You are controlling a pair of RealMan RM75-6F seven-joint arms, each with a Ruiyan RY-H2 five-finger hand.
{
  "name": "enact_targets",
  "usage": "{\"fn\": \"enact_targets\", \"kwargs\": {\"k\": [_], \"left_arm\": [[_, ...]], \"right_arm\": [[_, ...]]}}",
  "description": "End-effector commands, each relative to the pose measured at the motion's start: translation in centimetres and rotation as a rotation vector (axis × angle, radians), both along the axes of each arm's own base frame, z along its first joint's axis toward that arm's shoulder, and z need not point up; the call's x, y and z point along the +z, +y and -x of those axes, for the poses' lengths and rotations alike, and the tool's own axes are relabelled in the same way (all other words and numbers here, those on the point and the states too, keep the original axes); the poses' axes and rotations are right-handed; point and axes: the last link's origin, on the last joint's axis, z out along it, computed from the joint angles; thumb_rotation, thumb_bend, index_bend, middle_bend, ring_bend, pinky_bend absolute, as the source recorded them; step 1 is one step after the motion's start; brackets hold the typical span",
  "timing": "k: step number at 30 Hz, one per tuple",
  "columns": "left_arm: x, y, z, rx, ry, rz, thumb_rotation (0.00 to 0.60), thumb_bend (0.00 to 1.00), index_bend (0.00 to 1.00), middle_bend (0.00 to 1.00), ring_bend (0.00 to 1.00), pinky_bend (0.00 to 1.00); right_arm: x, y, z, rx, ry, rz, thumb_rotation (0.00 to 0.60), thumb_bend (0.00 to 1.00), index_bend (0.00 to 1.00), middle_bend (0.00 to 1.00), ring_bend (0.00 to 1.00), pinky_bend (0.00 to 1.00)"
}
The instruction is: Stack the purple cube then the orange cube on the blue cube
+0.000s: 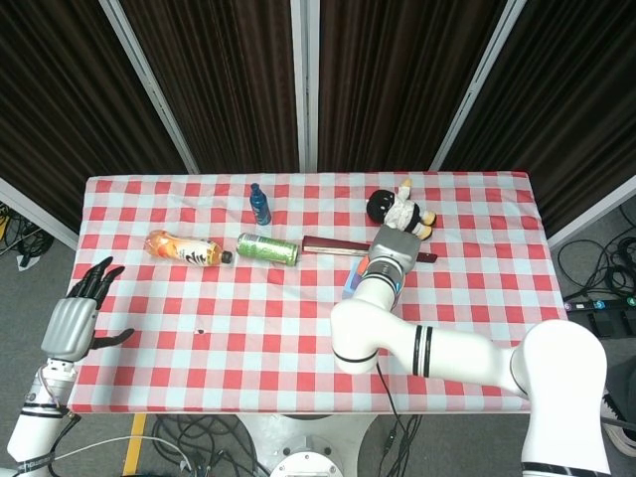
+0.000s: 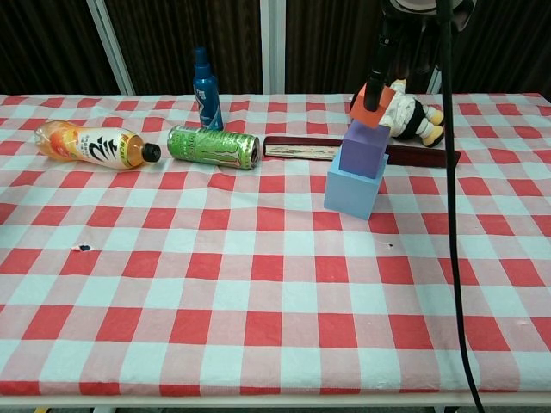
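Orange cube point(image 2: 368, 105) sitting tilted at the top of the stack, pinched by dark fingertips point(image 2: 375, 84) coming down from above in the chest view. Resting beneath it, the purple cube point(image 2: 363, 148), itself sitting on the blue cube point(image 2: 355, 191) on the checkered tablecloth point(image 2: 258, 284), toward the far right part of the table. Reaching forward over the stack in the head view, the right hand point(image 1: 391, 248), grey back facing up, wrist and white forearm bending back toward the near right edge; fingers hidden under the hand there, only parts of the cubes showing beside the wrist. Hovering off the table's left edge, the left hand point(image 1: 81, 308), palm turned down, dark fingers spread apart and holding nothing. Lying in a row behind the stack: orange drink bottle point(image 2: 93, 144), green can point(image 2: 213, 145), dark red flat box point(image 2: 301, 148). Standing behind the can, a small blue bottle point(image 2: 206, 89). Lying just behind the cubes, a plush doll point(image 2: 411, 114).
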Motion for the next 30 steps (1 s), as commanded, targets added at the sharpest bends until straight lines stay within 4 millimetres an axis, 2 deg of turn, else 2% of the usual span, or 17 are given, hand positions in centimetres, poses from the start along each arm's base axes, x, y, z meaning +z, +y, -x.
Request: {"fn": "enact_targets", "kwargs": {"k": [1, 13, 30], "left_arm": [[0.0, 0.0, 0.0, 0.0, -0.001, 0.0, 0.6, 0.0, 0.16, 0.11, 0.08, 0.21], [-0.1, 0.0, -0.1, 0.001, -0.009, 0.006, 0.6, 0.0, 0.16, 0.11, 0.08, 0.21], [0.0, 0.0, 0.0, 0.004, -0.013, 0.007, 0.6, 0.0, 0.16, 0.11, 0.08, 0.21]], "right_arm": [[-0.1, -0.1, 0.1, -0.003, 0.006, 0.002, 0.6, 0.15, 0.65, 1.0, 1.0, 1.0], [-0.5, 0.2, 0.3, 0.006, 0.062, -0.04, 0.6, 0.15, 0.65, 1.0, 1.0, 1.0], [-1.1, 0.0, 0.8, 0.003, 0.04, -0.038, 0.6, 0.16, 0.65, 1.0, 1.0, 1.0]]}}
